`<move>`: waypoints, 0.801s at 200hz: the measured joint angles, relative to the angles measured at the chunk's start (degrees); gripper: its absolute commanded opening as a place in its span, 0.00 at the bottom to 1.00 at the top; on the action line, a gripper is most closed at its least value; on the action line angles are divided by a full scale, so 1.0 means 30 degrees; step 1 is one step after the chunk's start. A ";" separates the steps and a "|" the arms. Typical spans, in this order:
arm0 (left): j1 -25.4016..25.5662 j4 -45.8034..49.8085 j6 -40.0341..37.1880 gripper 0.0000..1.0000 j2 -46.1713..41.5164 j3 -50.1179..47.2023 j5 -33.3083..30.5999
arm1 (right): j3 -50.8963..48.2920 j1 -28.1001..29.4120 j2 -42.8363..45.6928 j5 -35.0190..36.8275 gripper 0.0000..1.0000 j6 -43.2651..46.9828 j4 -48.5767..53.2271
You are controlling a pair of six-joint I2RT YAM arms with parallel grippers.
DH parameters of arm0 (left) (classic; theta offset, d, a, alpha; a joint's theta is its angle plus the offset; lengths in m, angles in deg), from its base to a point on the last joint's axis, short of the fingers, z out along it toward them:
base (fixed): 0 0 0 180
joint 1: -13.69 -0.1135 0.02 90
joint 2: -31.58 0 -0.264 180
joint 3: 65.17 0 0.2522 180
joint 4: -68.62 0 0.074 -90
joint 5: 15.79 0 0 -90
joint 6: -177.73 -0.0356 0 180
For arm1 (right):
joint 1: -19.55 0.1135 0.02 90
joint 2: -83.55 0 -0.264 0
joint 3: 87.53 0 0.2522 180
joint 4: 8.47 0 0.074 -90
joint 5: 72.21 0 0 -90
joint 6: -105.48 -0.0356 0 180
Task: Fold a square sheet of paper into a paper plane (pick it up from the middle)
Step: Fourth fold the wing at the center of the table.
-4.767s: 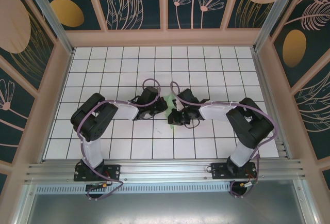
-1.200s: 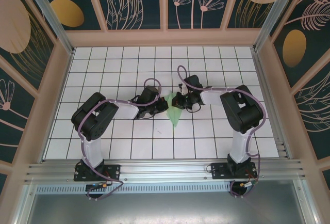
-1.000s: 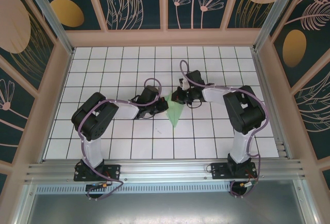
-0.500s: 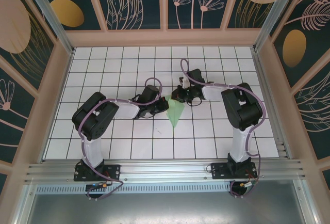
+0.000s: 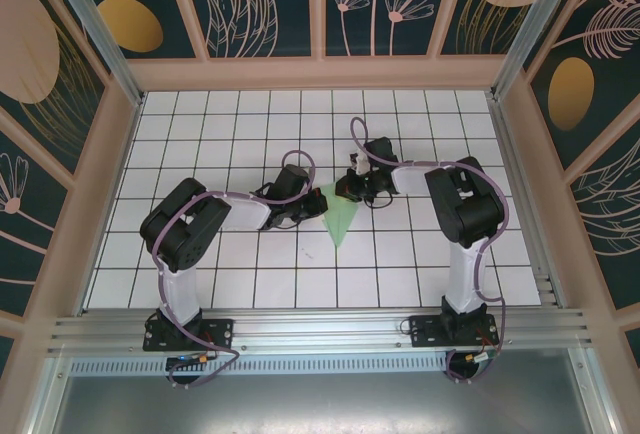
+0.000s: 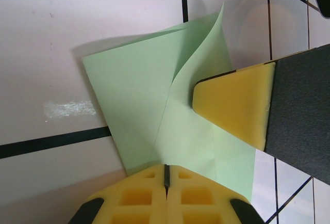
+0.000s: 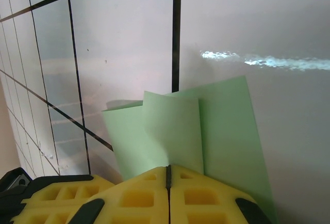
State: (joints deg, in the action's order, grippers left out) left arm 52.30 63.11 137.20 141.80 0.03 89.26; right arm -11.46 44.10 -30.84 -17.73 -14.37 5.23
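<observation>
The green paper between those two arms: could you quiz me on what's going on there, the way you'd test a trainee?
1. True or false: the paper lies flat as an unfolded square.
2. In the top view, the paper's sharp tip points: A, to the far wall; B, to the arms' bases; C, to the left wall.
3. Fill in: the left tool and the right tool are both ___ (open or shut).

Key: 1 false, it is folded to a point; 2 B; 3 shut.
</observation>
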 measured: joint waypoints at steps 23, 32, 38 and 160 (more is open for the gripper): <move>0.0000 0.0007 -0.0087 0.00 0.0000 0.0000 0.0000 | 0.0197 -0.0015 0.0007 -0.0022 0.09 0.0073 0.0240; 0.0000 0.0007 -0.0131 0.00 0.0000 0.0000 0.0007 | 0.0350 -0.0015 0.0007 0.0007 0.09 0.0211 0.0488; 0.0000 0.0000 -0.0138 0.00 0.0000 0.0000 0.0000 | 0.0474 -0.0029 0.0000 0.0029 0.09 0.0270 0.0597; 0.0007 0.0000 -0.0364 0.00 0.0029 0.0022 0.0058 | 0.2310 -0.0313 -0.1195 0.0182 0.09 0.0350 0.1596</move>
State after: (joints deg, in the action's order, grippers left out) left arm 52.33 63.11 136.11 141.88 0.10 89.43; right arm -4.53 43.16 -34.42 -17.19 -13.32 10.02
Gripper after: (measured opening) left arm 0.067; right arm 0.086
